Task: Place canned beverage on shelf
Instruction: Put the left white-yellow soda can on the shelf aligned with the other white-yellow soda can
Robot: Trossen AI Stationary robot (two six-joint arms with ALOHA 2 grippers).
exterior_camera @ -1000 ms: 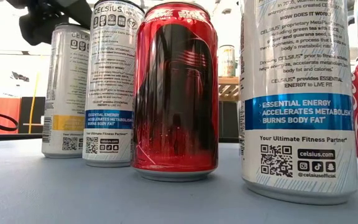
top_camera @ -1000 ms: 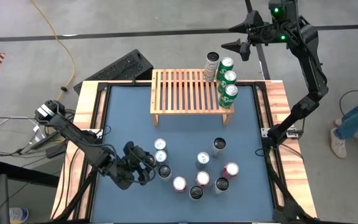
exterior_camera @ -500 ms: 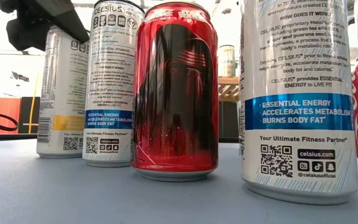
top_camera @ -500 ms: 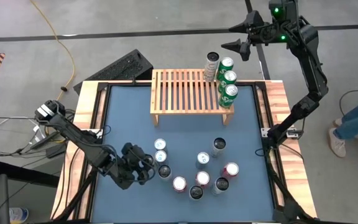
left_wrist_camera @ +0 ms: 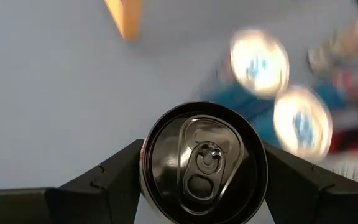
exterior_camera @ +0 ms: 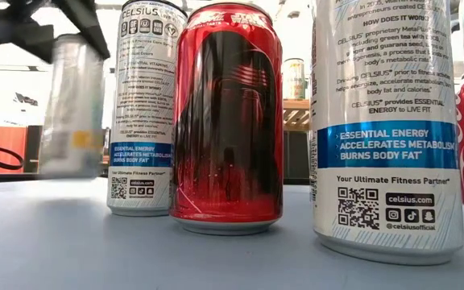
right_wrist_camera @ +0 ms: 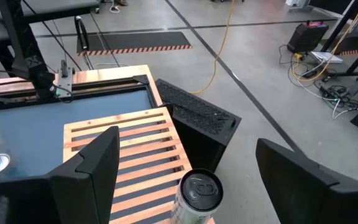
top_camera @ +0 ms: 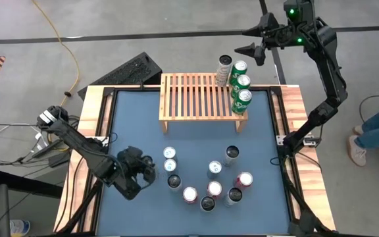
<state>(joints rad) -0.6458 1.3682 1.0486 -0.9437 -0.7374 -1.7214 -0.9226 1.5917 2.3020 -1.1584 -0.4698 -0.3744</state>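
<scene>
My left gripper [top_camera: 141, 173] is at the table's near left, shut on a silver can with a yellow band [exterior_camera: 71, 105] and a black top [left_wrist_camera: 204, 163]. In the high view the gripper hides this can. The light-wood slatted shelf [top_camera: 199, 97] stands at the far middle on short legs. It bears three green cans [top_camera: 243, 83] and a silver can [top_camera: 224, 70] at its right end. My right gripper [top_camera: 252, 39] is open and empty, high above the shelf's far right corner, over the silver can [right_wrist_camera: 201, 193]. My left gripper pinches the can's wall just below the top rim [left_wrist_camera: 146, 180] between its two fingers [left_wrist_camera: 114, 180], one on each side. The fingers come from above, slanting in from the table's left. The can hangs about upright, its bottom clear of the table.
Several cans stand in a cluster at the near middle [top_camera: 207, 178]; the nearest ones [top_camera: 174, 182] are just right of my left gripper. A red can [exterior_camera: 228, 121] and tall white cans [exterior_camera: 389, 121] fill the low view. A dark case [top_camera: 133, 71] lies beyond the table's far left.
My left gripper has moved toward the table's left edge, carrying the silver can with it. The can stood on the table beside the tall white can a second ago; now it is lifted clear and farther left.
</scene>
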